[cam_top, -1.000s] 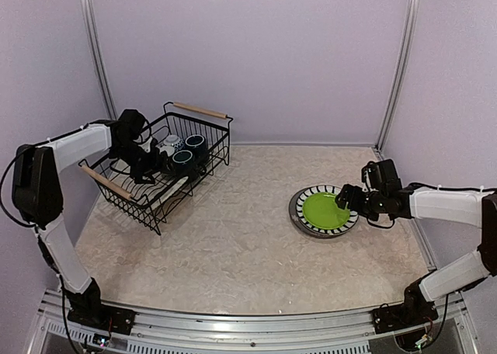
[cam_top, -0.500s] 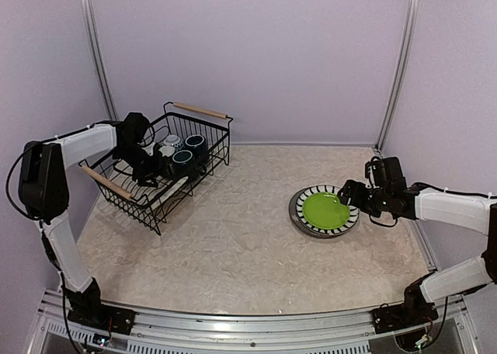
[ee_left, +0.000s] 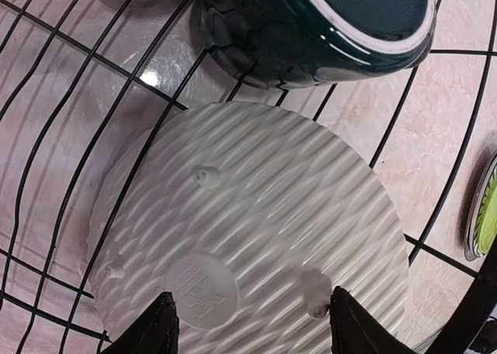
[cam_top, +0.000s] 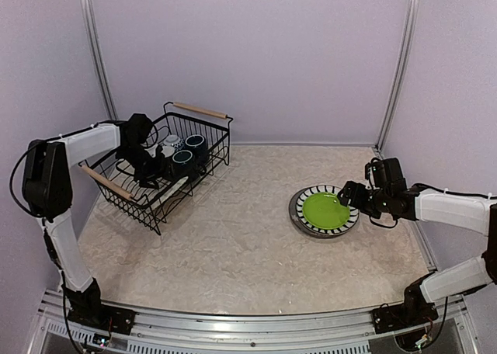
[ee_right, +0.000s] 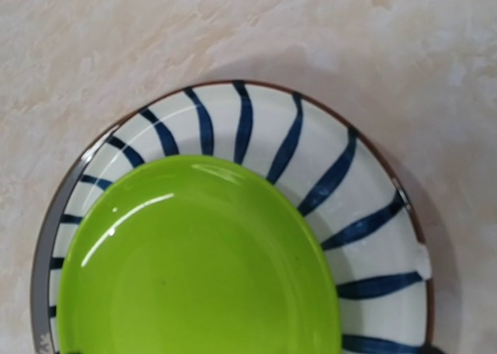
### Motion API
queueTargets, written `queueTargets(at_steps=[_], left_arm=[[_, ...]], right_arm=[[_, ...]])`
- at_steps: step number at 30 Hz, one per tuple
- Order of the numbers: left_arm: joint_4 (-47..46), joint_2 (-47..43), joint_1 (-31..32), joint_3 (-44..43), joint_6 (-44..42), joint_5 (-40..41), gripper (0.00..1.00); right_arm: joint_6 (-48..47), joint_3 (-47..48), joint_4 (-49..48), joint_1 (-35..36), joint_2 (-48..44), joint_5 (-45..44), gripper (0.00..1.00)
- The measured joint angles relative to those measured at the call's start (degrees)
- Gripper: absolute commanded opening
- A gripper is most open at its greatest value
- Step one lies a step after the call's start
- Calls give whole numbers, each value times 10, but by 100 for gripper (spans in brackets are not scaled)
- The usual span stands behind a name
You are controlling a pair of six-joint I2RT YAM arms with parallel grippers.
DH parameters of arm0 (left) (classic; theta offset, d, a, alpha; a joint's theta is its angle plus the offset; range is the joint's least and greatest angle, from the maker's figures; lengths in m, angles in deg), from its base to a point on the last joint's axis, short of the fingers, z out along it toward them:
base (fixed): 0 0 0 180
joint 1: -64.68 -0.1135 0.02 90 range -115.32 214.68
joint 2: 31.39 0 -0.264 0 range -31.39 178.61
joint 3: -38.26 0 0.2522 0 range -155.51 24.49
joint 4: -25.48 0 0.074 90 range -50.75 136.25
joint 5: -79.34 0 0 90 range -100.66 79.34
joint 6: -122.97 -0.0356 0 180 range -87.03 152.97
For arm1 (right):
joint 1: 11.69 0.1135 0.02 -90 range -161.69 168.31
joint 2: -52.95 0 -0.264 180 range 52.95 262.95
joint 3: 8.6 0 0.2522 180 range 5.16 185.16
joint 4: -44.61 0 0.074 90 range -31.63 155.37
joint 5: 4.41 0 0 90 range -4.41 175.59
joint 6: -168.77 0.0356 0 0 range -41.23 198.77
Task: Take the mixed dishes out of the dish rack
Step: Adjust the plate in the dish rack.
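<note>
Your left pincer (ee_left: 252, 311) is down inside the dish rack (cam_top: 220, 146). Its two fingers (ee_left: 159, 327) are partly open, and the pale ribbed plate (ee_left: 256, 222) lies directly beneath and ahead of them. That plate is bottom-up in the rack, with small nubs and a stamped round centre showing. One fingertip sits to each side of the stamp, over the plate's near edge, but you cannot tell from the wrist view whether they touch it. Just past the plate's far edge stands the dark green mug (ee_left: 311, 28), so close that contact cannot be judged. From above, the dark blue mug (cam_top: 196, 142) stands beyond the green one, nearer the rack's far wooden handle (cam_top: 203, 110).

Your right pincer (cam_top: 347, 193) hovers at the edge of the plate stack on the counter (cam_top: 233, 245), well apart from the rack. Below and ahead of it the green plate (ee_right: 202, 276) rests in the striped plate (ee_right: 365, 191). It sits off-centre toward the pincer's near left, so the striped band is widest on the far and right sides. A thin rim of the dark grey plate (ee_right: 36, 280) shows under both at the left. The wrist view catches a dark sliver at its bottom right corner, and this pincer is spread open.
</note>
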Motion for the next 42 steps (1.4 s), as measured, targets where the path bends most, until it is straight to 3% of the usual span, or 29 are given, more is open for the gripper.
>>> queueTargets(at_steps=[17, 19, 22, 27, 39, 42], left_arm=[[23, 8, -21, -16, -4, 52, 61], [29, 8, -26, -16, -7, 64, 62], [34, 8, -26, -16, -13, 69, 74], [20, -16, -26, 1, -32, 26, 87], [2, -73, -33, 15, -48, -68, 89], [-5, -84, -44, 21, -38, -82, 88]], right_arm=[[1, 0, 0, 2, -3, 3, 92], [1, 0, 0, 2, -4, 3, 91], [1, 0, 0, 4, -7, 3, 91], [1, 0, 0, 4, -11, 3, 91], [7, 4, 3, 32, -11, 4, 91], [17, 37, -8, 69, 18, 8, 83]])
